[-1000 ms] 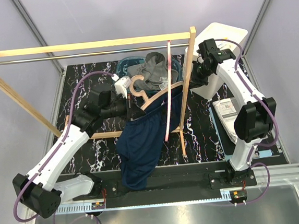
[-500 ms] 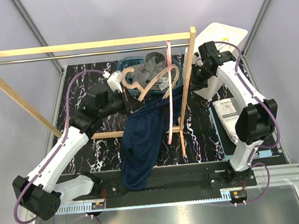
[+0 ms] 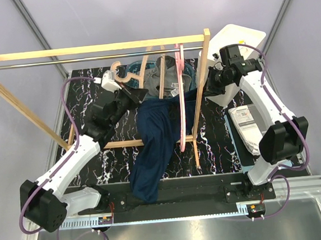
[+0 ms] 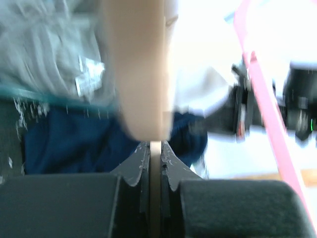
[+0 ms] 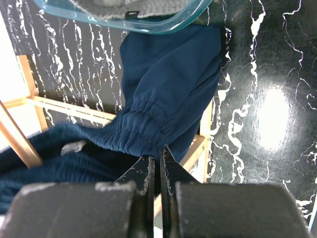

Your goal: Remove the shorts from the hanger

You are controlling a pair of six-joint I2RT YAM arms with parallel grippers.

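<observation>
My left gripper (image 3: pixel 128 89) is shut on a wooden hanger (image 3: pixel 130 78) and holds it up near the rail; in the left wrist view the jaws (image 4: pixel 155 151) clamp its thin edge (image 4: pixel 138 74). The navy shorts (image 3: pixel 153 137) hang from my right gripper and trail toward the table's near edge. My right gripper (image 3: pixel 209 87) is shut on their waistband (image 5: pixel 153 124); its jaws (image 5: pixel 158 151) pinch the gathered hem. The grey shorts (image 3: pixel 170 74) with a white label lie in a teal tub (image 3: pixel 138 62) and show blurred in the left wrist view (image 4: pixel 44 44).
A wooden clothes rack with a metal rail (image 3: pixel 87 59) spans the back. A pink hanger (image 3: pixel 181 101) hangs from it beside the navy shorts. A white bin (image 3: pixel 243 34) stands at the back right. A printed sheet (image 3: pixel 245 124) lies at the right.
My left gripper has lifted the wooden hanger up and back, out of the navy shorts. The shorts have sagged. My right gripper kept its hold on the waistband.
</observation>
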